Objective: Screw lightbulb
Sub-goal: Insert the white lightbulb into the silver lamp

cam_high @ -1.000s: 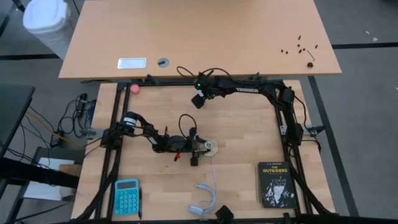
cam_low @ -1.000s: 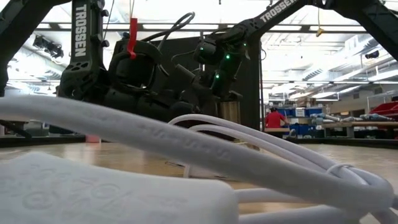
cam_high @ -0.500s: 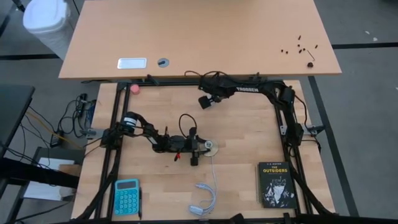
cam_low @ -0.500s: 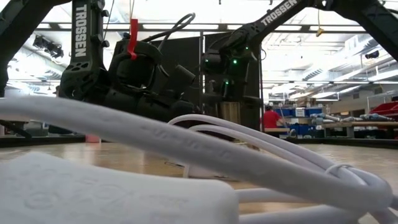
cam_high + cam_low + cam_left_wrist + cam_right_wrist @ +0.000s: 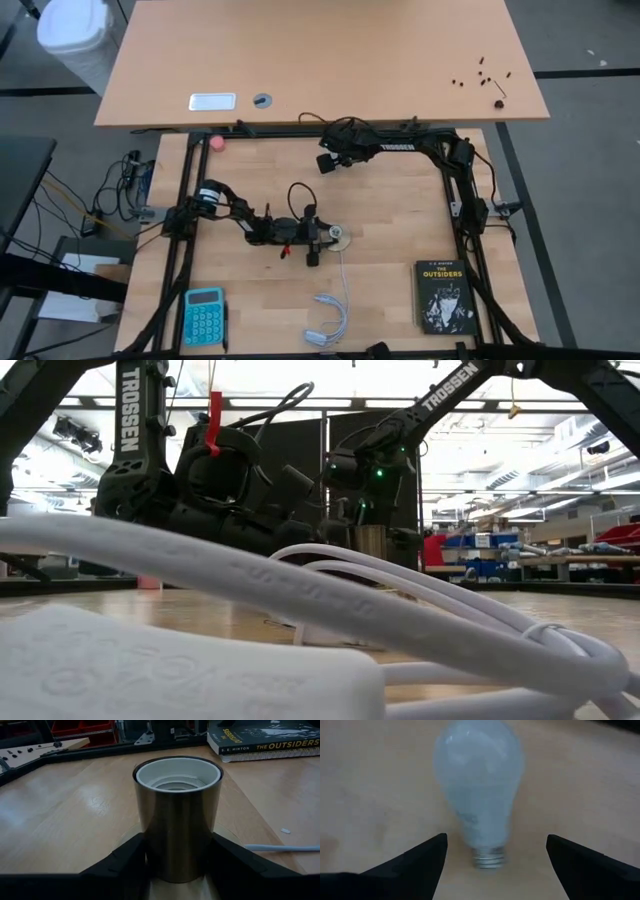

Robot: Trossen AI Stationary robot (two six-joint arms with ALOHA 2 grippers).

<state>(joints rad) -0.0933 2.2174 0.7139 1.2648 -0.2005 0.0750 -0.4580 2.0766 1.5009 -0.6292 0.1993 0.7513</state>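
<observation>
Even bright overhead light; cord (image 5: 300,595) up close blurred in low view, lightbulb (image 5: 479,795) soft, glare on socket (image 5: 178,820).

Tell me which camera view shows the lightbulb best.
The right wrist view: the lightbulb lies on the table, framed between the open right gripper fingers, screw base nearest. In the high view the arm hides it; the low and left wrist views do not show it.

Frosted white lightbulb (image 5: 479,780), bronze socket (image 5: 178,820)
</observation>
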